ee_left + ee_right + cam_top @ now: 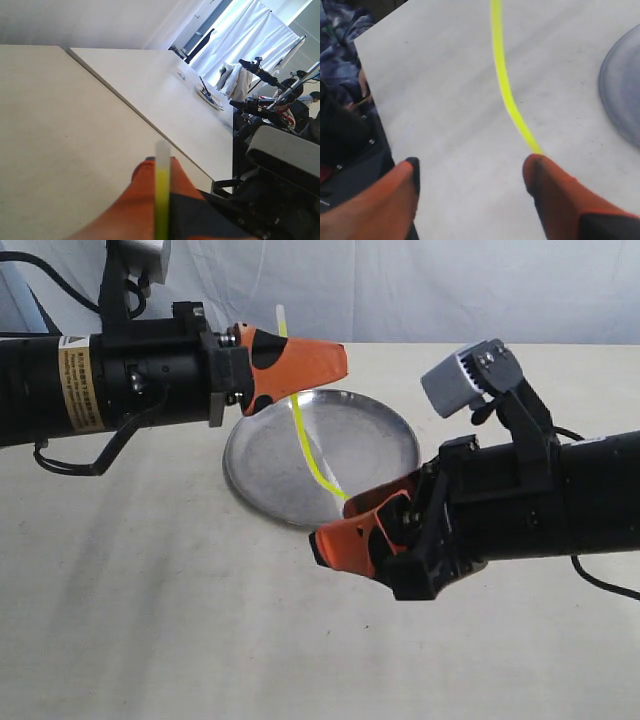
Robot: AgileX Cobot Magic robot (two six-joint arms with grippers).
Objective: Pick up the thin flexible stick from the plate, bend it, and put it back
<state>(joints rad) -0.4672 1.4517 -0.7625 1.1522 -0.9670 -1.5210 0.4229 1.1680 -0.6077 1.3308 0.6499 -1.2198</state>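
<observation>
The thin yellow-green stick (303,440) hangs in the air over the silver plate (380,440), bowed in a gentle curve. My left gripper (335,358) is above the plate's far left rim, shut on the stick near its pale whitish end, which pokes out past the orange fingers. In the left wrist view the stick (162,195) runs between the closed fingers of the left gripper (160,162). My right gripper (325,540) is at the plate's near edge and stands open. In the right wrist view the stick (502,75) ends against the tip of one finger (535,162), outside the wide gap of the right gripper (472,170).
The plate (625,95) lies on a pale table (150,590). A second white table (165,95) stands beyond its edge, with chairs, equipment and people further back. Dark cloth and gear lie past the table edge (340,125).
</observation>
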